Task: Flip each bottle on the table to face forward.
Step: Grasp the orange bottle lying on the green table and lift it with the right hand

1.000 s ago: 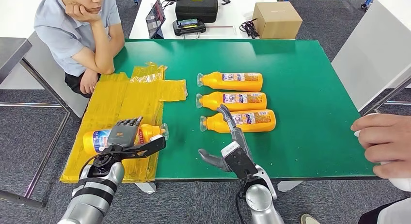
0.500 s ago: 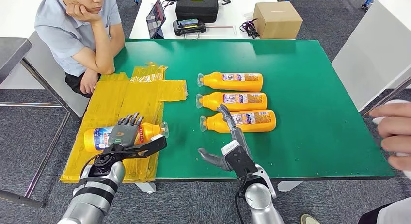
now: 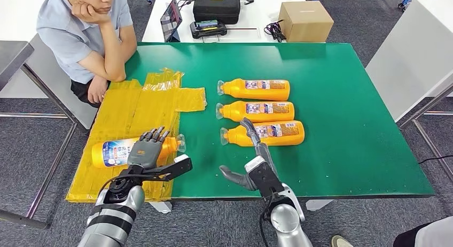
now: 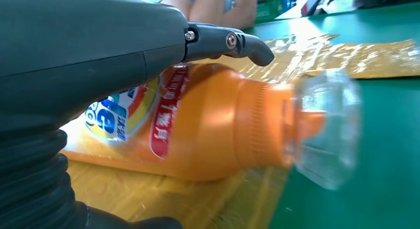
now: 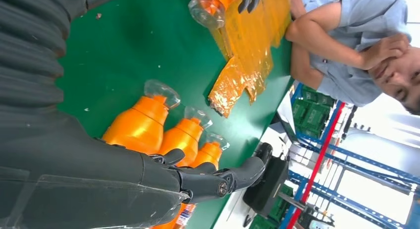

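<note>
An orange bottle (image 3: 115, 152) with a blue-and-red label lies on its side on the yellow sheet (image 3: 133, 113) at the table's near left, its clear cap (image 3: 181, 144) pointing right. My left hand (image 3: 147, 151) arches over its neck end, with the fingers (image 4: 233, 40) stretched above the bottle (image 4: 208, 125) and the thumb spread on the near side, not clamped. Three more orange bottles (image 3: 255, 90) (image 3: 256, 111) (image 3: 264, 133) lie in a row mid-table, caps to the left. My right hand (image 3: 251, 164) stands open at the front edge, one finger reaching toward the nearest of them (image 5: 138, 125).
A person (image 3: 80, 33) sits at the table's far left corner, elbow at the edge of the green table (image 3: 342, 97). Behind it a white table carries a black case (image 3: 216, 6), a tablet and a cardboard box (image 3: 305, 20).
My left hand has slid a little to the right along the bottle. A person's hand at the right edge has withdrawn out of the picture. My right hand has stayed still.
</note>
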